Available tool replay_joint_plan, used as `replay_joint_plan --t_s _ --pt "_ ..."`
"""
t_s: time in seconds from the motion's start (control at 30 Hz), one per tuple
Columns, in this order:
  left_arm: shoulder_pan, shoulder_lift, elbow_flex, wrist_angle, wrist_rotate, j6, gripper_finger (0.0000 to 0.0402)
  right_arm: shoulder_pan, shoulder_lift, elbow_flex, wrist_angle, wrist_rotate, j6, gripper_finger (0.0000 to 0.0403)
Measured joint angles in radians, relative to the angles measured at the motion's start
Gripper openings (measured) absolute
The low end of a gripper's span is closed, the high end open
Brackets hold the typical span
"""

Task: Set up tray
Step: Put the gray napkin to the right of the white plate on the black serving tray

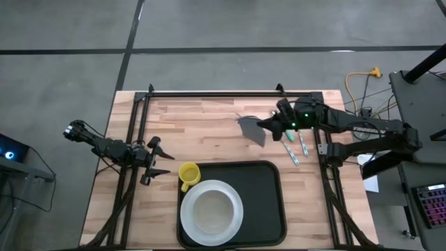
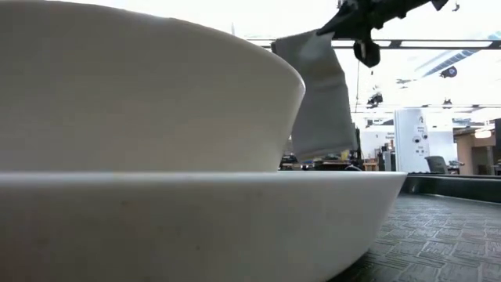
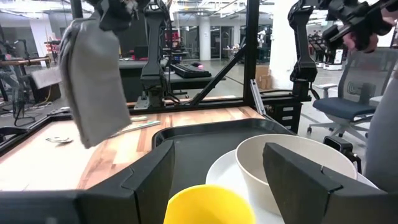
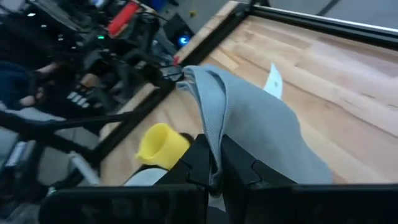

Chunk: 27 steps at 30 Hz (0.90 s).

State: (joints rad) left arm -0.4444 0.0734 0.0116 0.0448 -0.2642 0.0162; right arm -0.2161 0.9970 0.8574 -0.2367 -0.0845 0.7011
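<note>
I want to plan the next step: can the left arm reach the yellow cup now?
Probably yes. The left gripper waits open beside the yellow cup, with only bare table between them.

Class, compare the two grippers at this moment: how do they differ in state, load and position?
The right gripper is shut on the grey cloth, lifted above the wood beyond the tray; the left gripper stands open and holds nothing. It waits raised beside the yellow cup. Both are dark two-finger grippers.
</note>
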Motion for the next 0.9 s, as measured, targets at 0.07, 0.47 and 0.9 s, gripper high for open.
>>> replay_joint_plan --t_s 0.07,0.47,0.9 --pt "0.0 0.0 0.0 0.0 0.0 0.0 0.0224 0.027 -0.02 0.0 0.001 0.0 0.003 0.0009" --pt "0.0 0.0 0.0 0.0 0.0 0.0 0.0224 0.362 -0.065 0.0 -0.007 0.192 0.128 0.0009" --pt "0.0 0.0 0.0 0.0 0.0 0.0 0.0224 0.72 -0.034 -0.001 0.008 0.479 0.366 0.0008"
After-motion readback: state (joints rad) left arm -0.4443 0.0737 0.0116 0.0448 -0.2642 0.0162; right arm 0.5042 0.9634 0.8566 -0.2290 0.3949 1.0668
